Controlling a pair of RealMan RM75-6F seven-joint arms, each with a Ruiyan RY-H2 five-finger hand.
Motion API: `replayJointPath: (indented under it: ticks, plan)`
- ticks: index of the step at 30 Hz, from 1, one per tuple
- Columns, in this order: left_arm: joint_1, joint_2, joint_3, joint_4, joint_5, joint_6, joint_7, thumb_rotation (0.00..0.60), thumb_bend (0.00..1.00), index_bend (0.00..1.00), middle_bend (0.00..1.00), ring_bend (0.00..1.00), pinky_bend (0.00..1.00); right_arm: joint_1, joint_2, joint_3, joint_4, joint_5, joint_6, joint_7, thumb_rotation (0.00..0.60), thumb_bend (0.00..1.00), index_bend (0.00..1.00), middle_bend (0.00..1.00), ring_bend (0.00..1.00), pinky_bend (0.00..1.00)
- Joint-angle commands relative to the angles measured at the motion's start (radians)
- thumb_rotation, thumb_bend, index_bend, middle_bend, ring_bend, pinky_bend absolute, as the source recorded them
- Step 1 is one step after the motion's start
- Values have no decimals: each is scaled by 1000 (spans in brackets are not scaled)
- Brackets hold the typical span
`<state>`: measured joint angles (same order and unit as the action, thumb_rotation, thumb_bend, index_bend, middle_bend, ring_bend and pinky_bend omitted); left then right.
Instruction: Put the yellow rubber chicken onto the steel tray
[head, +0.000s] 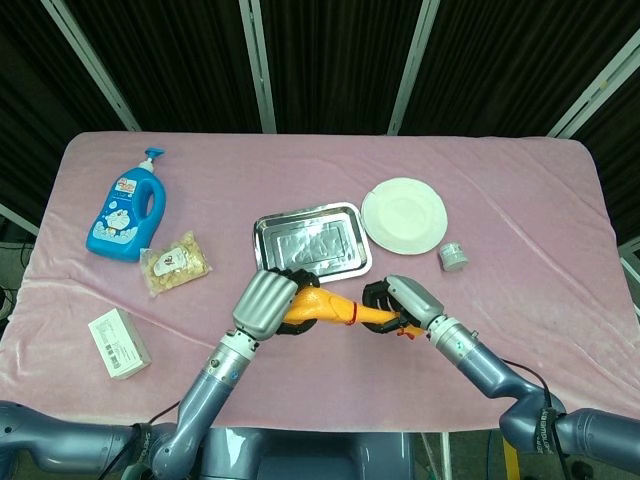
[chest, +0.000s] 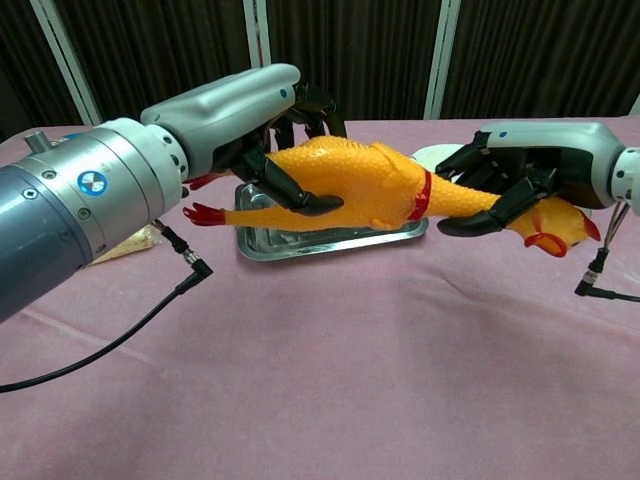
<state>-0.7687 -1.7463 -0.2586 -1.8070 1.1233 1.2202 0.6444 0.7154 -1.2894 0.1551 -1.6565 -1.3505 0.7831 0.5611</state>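
The yellow rubber chicken hangs in the air just in front of the steel tray, stretched between both hands. My left hand grips its fat body, fingers wrapped around it. My right hand holds the neck near the red collar, with the head and beak poking out past it. In the chest view the chicken lies level above the tray's front rim, with the left hand on its body and the right hand on its neck. The tray holds nothing.
A white plate lies right of the tray, with a small round tin beside it. At the left are a blue detergent bottle, a snack bag and a white box. Pink cloth covers the table.
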Motion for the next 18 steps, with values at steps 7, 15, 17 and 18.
replayJointPath:
  ticks: [7, 15, 17, 18]
  plan:
    - [-3, -12, 0, 17, 20, 2, -37, 600, 600, 800, 889, 773, 756, 0, 0, -2, 0, -1, -6, 5, 600, 691, 949, 730, 737, 846]
    - [9, -2, 5, 19, 17, 18, -48, 600, 51, 448, 586, 529, 596, 0, -5, 2, 8, 0, -4, 6, 600, 698, 949, 730, 737, 846]
    - [11, 0, 5, 20, 17, 19, -54, 600, 0, 336, 492, 442, 519, 0, -6, 2, 10, 1, -4, 7, 600, 698, 949, 730, 737, 846]
    - [11, 1, 5, 20, 15, 18, -55, 598, 0, 293, 458, 413, 496, -1, -6, 2, 11, 1, -4, 8, 600, 699, 949, 730, 737, 846]
